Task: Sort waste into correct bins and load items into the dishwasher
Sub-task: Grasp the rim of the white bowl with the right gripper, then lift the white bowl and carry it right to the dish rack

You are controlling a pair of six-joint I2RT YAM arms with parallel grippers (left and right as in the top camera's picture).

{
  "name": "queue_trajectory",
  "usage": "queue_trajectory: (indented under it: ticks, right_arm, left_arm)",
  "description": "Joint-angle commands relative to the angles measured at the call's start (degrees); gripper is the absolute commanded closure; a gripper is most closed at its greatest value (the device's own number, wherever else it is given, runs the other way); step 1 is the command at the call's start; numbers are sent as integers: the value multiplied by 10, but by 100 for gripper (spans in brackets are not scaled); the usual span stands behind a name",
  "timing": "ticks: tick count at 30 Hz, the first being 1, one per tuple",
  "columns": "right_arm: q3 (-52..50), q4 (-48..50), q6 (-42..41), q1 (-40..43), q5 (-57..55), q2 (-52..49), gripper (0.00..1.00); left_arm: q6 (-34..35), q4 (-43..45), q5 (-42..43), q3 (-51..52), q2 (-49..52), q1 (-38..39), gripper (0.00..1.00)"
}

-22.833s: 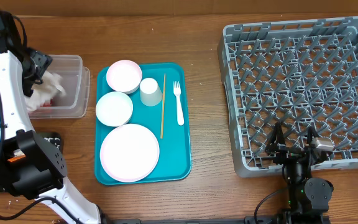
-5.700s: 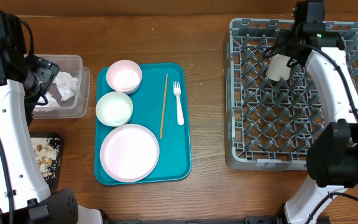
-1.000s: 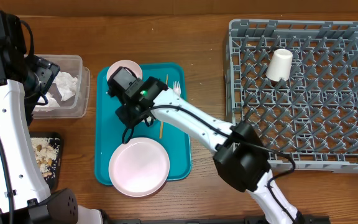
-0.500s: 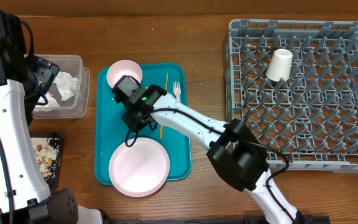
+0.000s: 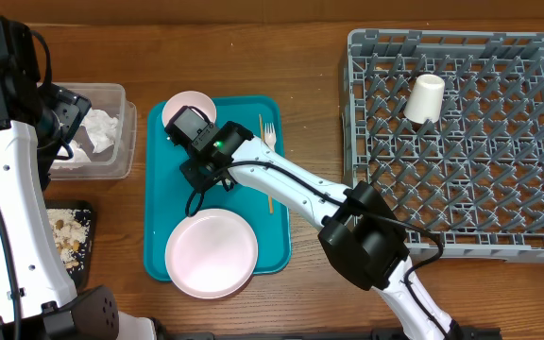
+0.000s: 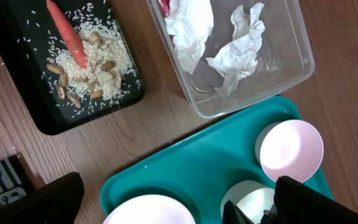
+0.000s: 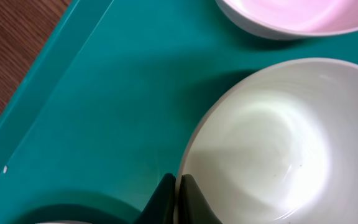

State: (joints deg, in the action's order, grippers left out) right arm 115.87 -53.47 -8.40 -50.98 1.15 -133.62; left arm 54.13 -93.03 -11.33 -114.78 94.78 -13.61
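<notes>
Gripping the mouth-up white bowl (image 7: 260, 155) by its rim, the right tool (image 7: 176, 198) is clenched.

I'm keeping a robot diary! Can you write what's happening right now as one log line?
right gripper: shut on white bowl rim | left gripper: open, empty | cup: in rack

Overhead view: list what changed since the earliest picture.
White cup went from the teal serving tray to the grey plastic dish rack. Right tool crossed to the tray and shut on the small white bowl at its rim. Round pale-pink plate slid toward the tray's near edge; thin wooden stick shifted right. Pinkish bowl and clear tub stayed.
</notes>
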Motion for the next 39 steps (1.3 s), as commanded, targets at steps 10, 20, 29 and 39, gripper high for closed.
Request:
queue_trajectory:
  ticks: [10,20,29,39]
  right_arm:
    - [9,-58,-39,91,21,228,96]
    - [8,-231,-17,453,220,367,96]
    - [-72,-186,164,761,610,337,96]
    - [-192,48,125,787,700,253,96]
  left_arm:
    - [12,1,-2,-4,3,-2,0]
    - [12,1,-2,-4,3,-2,0]
    - [12,1,-2,-4,3,-2,0]
    - [12,1,-2,-4,3,-2,0]
